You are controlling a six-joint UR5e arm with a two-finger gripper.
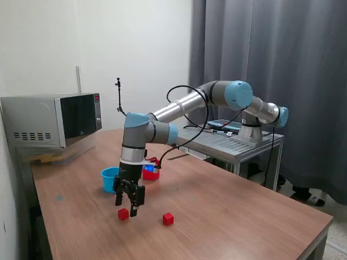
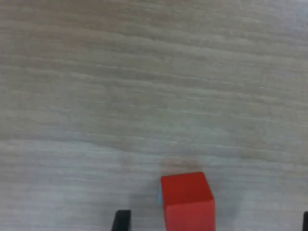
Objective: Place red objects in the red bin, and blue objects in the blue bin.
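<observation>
Red cube [image 2: 187, 200] lying on the table [image 1: 227, 211], just under the gripper [image 1: 126, 205]; fingers spread, gripping nothing. Risking a clipped, skidding cube if descending off-centre; second red cube [image 1: 168, 218] sitting nearby.

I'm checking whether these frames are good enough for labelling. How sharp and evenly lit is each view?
Exterior view: even indoor light, no harsh glare, fairly sharp; the gripper and the red cubes read clearly. Wrist view: soft and blurred, table grain smeared, the red cube has fuzzy edges and is cropped at the frame edge, with only a faint shadow.
</observation>
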